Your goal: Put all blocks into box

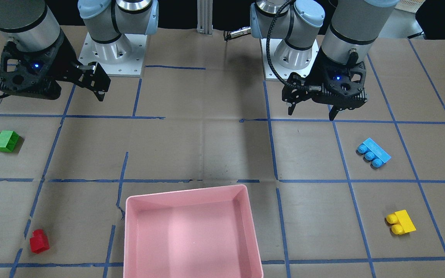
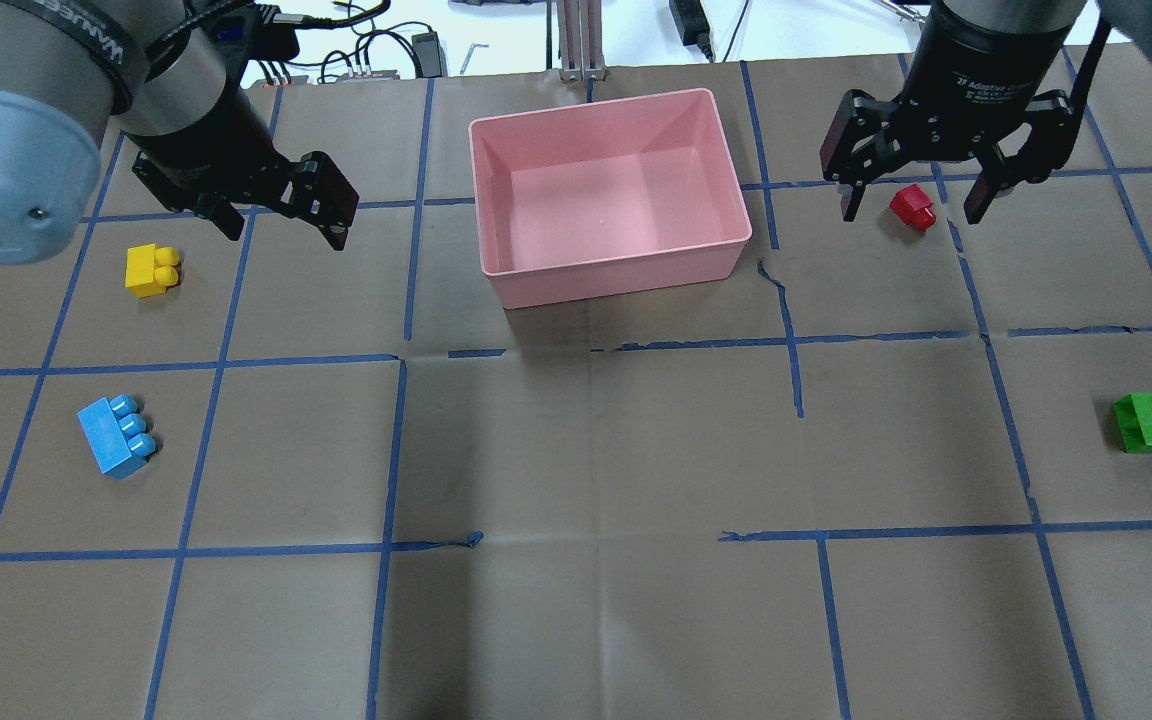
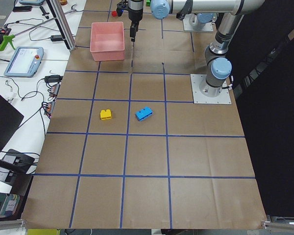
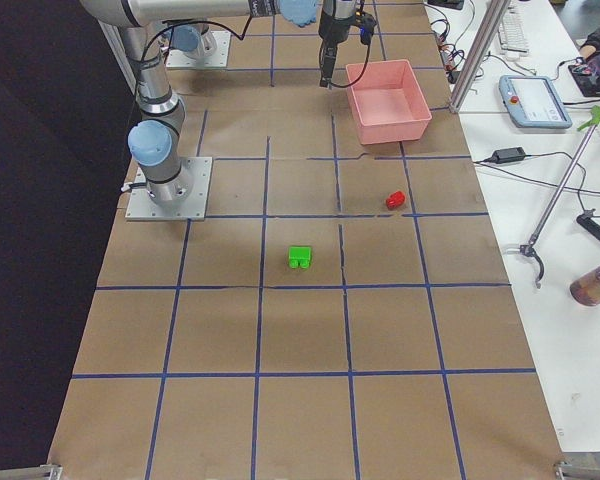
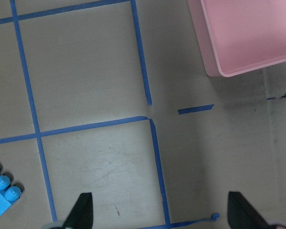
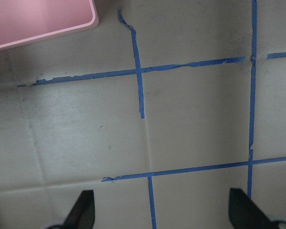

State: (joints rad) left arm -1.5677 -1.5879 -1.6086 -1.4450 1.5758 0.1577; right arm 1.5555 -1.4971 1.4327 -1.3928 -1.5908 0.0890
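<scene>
The pink box (image 2: 616, 278) stands empty at the table's far middle (image 1: 185, 192). The yellow block (image 2: 151, 270) and the light-blue block (image 2: 116, 436) lie on my left side. The red block (image 2: 913, 207) and the green block (image 2: 1149, 423) lie on my right side. My left gripper (image 2: 285, 232) is open and empty, high above the table; its wrist view shows the blue block (image 5: 2, 191) and a box corner (image 5: 214, 71). My right gripper (image 2: 912, 212) is open and empty, also high. Its wrist view shows a box corner (image 6: 47, 39) and no block.
Brown paper with a blue tape grid covers the table. The two arm bases (image 1: 114, 58) sit at the robot's edge. Cables and a teach pendant (image 3: 22, 61) lie on the white bench past the box.
</scene>
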